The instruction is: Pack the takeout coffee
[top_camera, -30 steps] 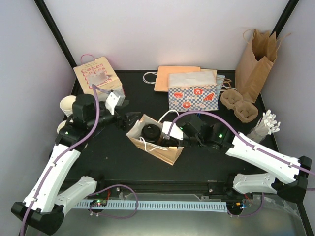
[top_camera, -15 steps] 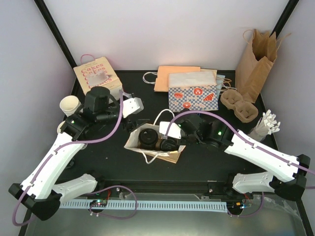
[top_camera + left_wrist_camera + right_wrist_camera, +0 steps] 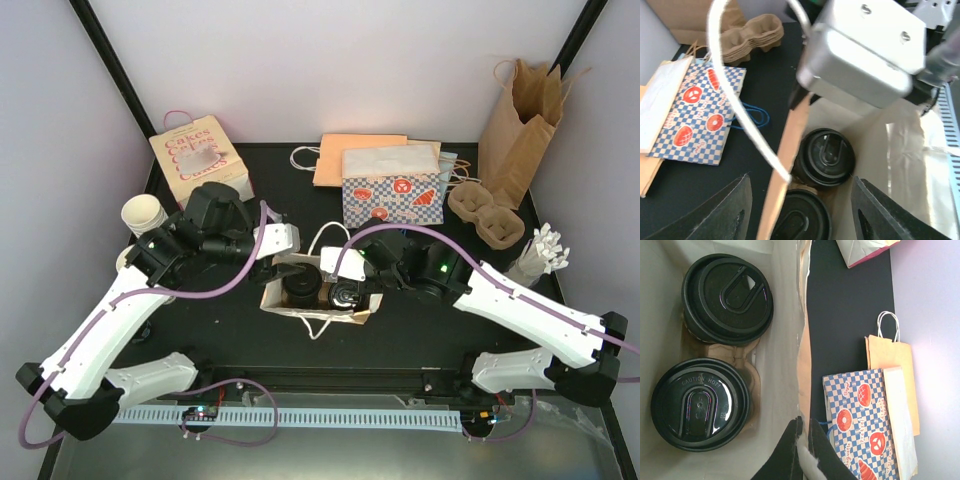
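A brown paper bag (image 3: 345,312) with white handles stands open at the table's middle. Inside it, two takeout coffees with black lids sit in a cardboard carrier: one (image 3: 727,297) and the other (image 3: 700,405). Both also show in the left wrist view (image 3: 827,155). My left gripper (image 3: 290,268) is open above the bag's left end. In the left wrist view (image 3: 802,200) its jaws straddle the bag's brown wall (image 3: 790,145), empty. My right gripper (image 3: 345,293) is shut on the bag's rim (image 3: 805,450) beside a white handle.
A blue checkered bag (image 3: 392,190) and an orange flat bag (image 3: 355,155) lie behind. A "Cakes" bag (image 3: 198,155) and stacked lidless cups (image 3: 143,213) are at the left. An empty cardboard carrier (image 3: 485,215) and a tall brown bag (image 3: 520,115) stand at the right.
My left arm has swung right, bringing its open gripper over the bag's left end. The bag has turned from diagonal to nearly level, and my right gripper has kept hold of its rim.
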`<state>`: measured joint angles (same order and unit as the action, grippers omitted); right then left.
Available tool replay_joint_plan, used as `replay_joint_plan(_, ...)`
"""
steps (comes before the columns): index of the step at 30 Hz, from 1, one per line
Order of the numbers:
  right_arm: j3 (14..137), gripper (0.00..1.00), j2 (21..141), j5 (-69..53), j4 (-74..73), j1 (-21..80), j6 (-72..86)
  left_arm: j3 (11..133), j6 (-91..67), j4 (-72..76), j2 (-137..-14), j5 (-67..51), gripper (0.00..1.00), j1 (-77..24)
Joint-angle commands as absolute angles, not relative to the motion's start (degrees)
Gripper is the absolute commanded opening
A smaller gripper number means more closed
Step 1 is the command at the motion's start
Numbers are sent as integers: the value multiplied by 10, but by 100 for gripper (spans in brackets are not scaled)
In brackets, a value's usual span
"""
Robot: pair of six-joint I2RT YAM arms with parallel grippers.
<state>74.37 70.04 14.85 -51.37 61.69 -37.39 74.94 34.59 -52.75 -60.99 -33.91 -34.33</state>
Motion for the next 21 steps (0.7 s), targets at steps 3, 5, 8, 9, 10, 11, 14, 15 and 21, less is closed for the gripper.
replay_joint_plan(3,758,1,692,144,-496,622,-380,721,325,-549,-595,-292,55,-380)
replay_joint_plan(5,758,1,691,145,-496,625,-380,721,324,-545,-597,-249,55,-386)
replay_joint_plan(8,756,1,689,143,-493,630,-380,720,313,-513,-590,-206,56,-388)
replay_joint_plan(9,756,1,688,142,-493,632,-380,718,310,-498,-584,-199,57,-388)
replay_joint_plan(10,755,1,689,142,-492,633,-379,715,309,-486,-578,-197,58,-388)
replay_joint_plan(11,755,1,689,142,-492,634,-379,712,308,-475,-573,-197,59,-388)
replay_joint_plan(14,755,1,692,145,-494,638,-379,711,310,-477,-573,-199,58,-388)
replay_joint_plan(15,755,1,692,146,-493,639,-379,713,314,-489,-577,-202,56,-388)
replay_joint_plan(21,756,1,689,148,-484,640,-384,715,337,-565,-601,-200,37,-393)
